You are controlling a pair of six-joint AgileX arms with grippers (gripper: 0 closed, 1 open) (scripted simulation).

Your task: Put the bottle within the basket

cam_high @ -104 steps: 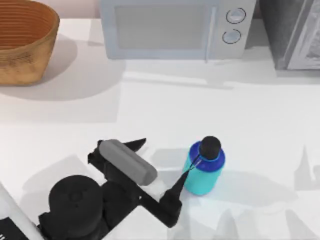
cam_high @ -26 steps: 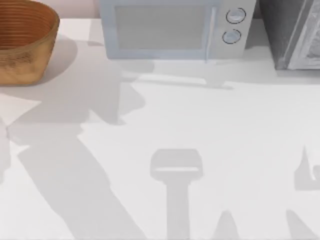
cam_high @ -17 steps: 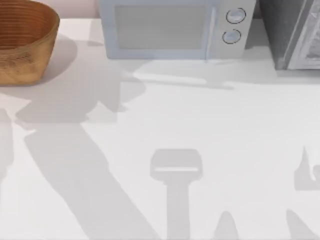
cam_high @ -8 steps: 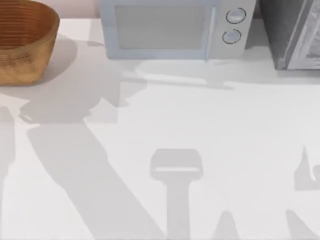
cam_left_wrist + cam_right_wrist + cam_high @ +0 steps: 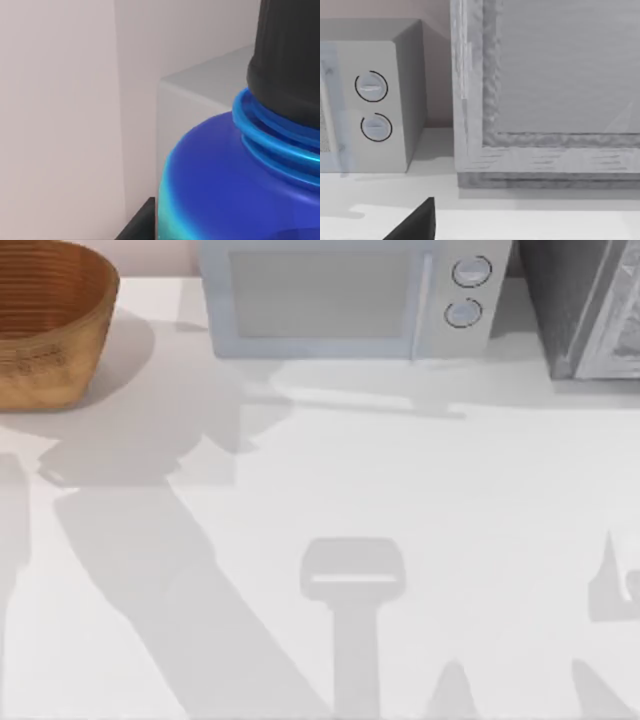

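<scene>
The bottle (image 5: 225, 180) looms close in the left wrist view, with its dark blue shoulder, cyan neck rings and black cap (image 5: 290, 55). My left gripper (image 5: 225, 220) is shut on the bottle, and a black fingertip (image 5: 137, 225) shows beside the body. The bottle hangs off the table, near a pale wall. The orange-brown wicker basket (image 5: 45, 325) stands at the table's far left corner in the top view. My right gripper (image 5: 480, 232) is parked and open, one dark fingertip (image 5: 417, 222) showing above the table.
A white microwave (image 5: 345, 295) stands at the back centre, seen also as the microwave (image 5: 370, 105) in the right wrist view. A grey cabinet (image 5: 590, 305) fills the back right. Arm shadows cross the white table (image 5: 450, 500).
The bottle and my left arm have gone from the table's front middle, lifted out of the top view. Over the last second the long arm shadow has drifted slightly right.
</scene>
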